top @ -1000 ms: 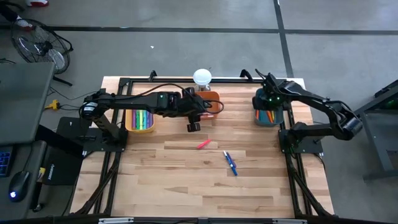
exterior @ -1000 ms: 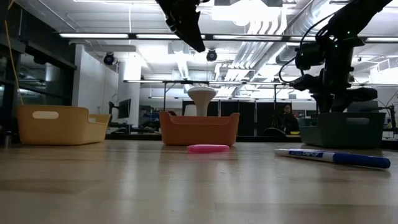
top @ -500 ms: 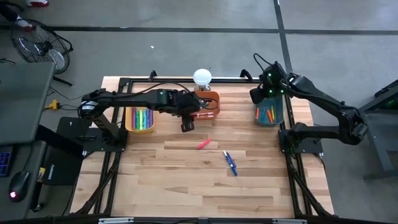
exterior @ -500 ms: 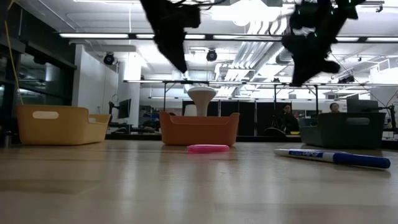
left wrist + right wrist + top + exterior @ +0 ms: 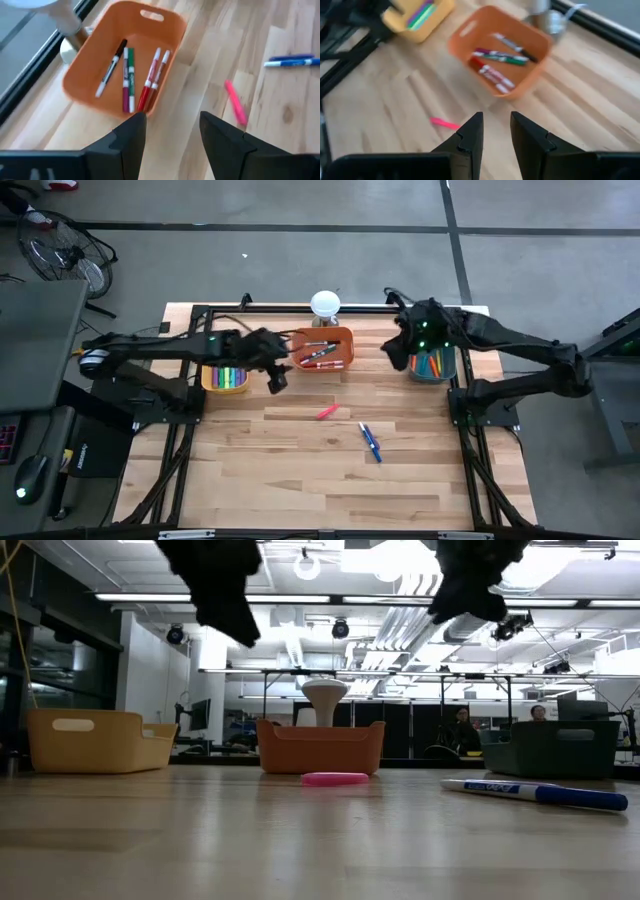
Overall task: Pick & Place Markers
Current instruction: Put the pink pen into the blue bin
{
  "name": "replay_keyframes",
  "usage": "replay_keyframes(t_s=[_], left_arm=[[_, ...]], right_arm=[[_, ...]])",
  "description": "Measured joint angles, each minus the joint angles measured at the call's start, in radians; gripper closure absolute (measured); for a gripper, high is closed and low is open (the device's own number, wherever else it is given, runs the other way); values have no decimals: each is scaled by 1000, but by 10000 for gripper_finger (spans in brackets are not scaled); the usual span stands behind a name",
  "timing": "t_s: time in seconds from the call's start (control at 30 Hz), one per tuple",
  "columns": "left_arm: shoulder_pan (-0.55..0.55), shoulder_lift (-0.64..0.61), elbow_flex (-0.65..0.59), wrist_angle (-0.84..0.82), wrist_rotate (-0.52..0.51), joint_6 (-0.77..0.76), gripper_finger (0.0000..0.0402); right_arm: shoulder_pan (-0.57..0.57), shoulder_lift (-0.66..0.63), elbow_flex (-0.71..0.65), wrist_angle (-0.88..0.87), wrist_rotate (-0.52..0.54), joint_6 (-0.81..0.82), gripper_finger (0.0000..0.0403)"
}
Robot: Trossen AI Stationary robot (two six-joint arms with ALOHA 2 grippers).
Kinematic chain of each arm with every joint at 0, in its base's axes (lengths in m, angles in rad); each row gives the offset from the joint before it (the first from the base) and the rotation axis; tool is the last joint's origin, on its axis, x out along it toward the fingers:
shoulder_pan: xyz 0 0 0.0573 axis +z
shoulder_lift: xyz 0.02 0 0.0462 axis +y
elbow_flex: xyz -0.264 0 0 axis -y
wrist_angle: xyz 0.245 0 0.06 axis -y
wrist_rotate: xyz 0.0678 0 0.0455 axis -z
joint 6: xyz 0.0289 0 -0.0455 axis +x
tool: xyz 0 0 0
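Pink and slim, the marker (image 5: 327, 412) lies on the bare wood table (image 5: 300, 470), its long axis slanted, with a blue marker (image 5: 371, 442) near it. Your left gripper (image 5: 277, 376) hovers above, empty and wide, slightly nearer than the right gripper (image 5: 397, 352), which is narrow and empty.

We see even, bright overhead light from ceiling strips (image 5: 300, 598), glaring white in the low view. Shadows on the table (image 5: 300, 470) are faint. Both wrist views are motion-blurred; low-view arms are dark silhouettes.
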Motion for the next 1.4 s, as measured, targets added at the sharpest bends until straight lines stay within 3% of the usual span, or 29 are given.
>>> replay_keyframes(t_s=[0.33, 0.5, 0.73, 0.87, 1.1, 1.4], left_arm=[[-9, -364, -312, 140, -35, -128, 223], [-49, -519, -435, 180, -98, -157, 223], [-112, -668, -592, 256, -147, -240, 223], [-139, -751, -663, 255, -179, -264, 223], [-138, -883, -759, 258, -180, -324, 223], [-138, -1048, -843, 258, -191, -366, 223]], right_arm=[[225, 151, 0, 173, -8, -110, 316], [264, 266, 2, 227, -115, -172, 316], [280, 421, 108, 226, -170, -289, 316], [280, 501, 206, 143, -176, -442, 314], [283, 644, 343, -49, -178, -674, 269], [341, 755, 361, -57, -128, -824, 218]])
